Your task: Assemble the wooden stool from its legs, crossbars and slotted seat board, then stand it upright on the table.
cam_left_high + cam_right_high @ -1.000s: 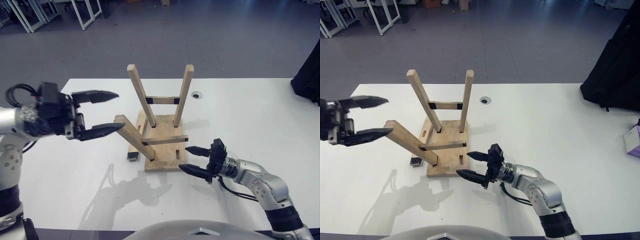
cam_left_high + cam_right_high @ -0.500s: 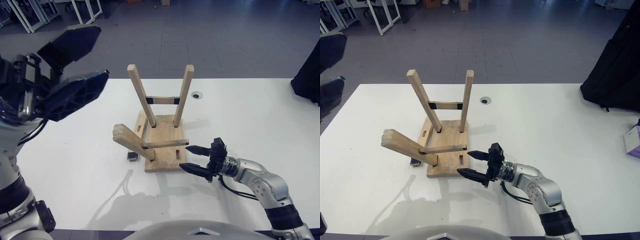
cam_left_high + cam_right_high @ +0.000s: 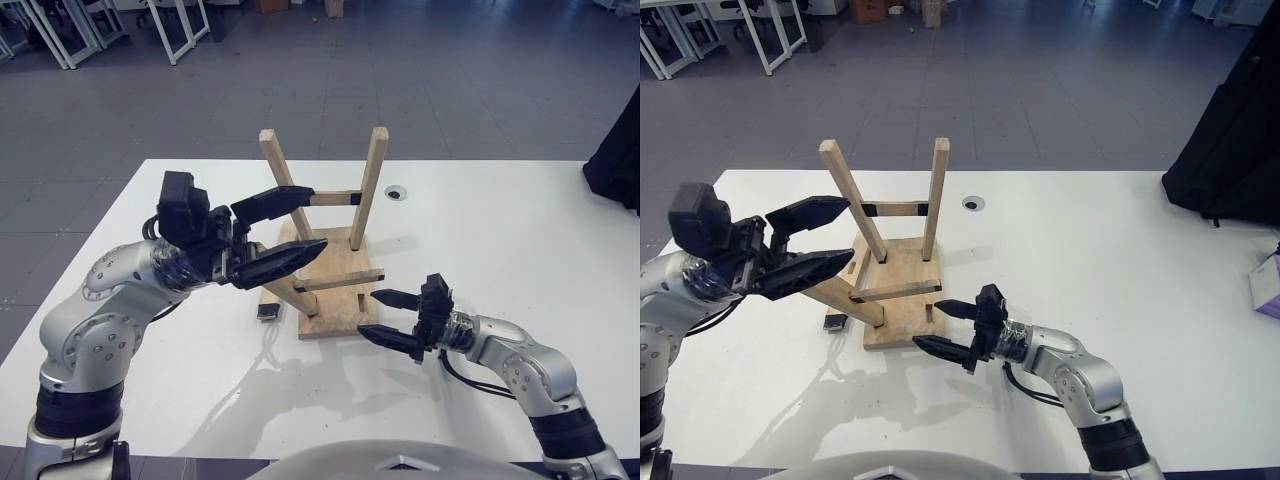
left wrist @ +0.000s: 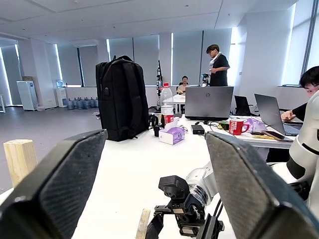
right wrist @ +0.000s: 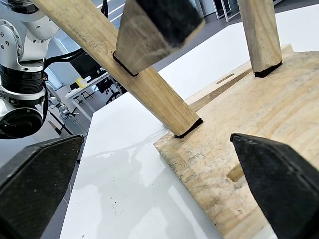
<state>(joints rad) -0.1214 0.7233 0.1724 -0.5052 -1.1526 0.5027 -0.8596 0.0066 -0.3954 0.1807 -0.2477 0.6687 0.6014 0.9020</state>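
No text, number or sign can be read anywhere. Any print on the purple box (image 4: 172,135) on the white table and the red cup (image 4: 236,126) on the far bench (image 4: 149,164) is too small to make out.

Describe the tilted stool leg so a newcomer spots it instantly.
On the white table lies a wooden seat board with legs plugged into it. Two far legs stand nearly upright, joined by a crossbar; the tilted leg sits at the board's near left corner, by the left claw. It alone leans steeply outward to the left.
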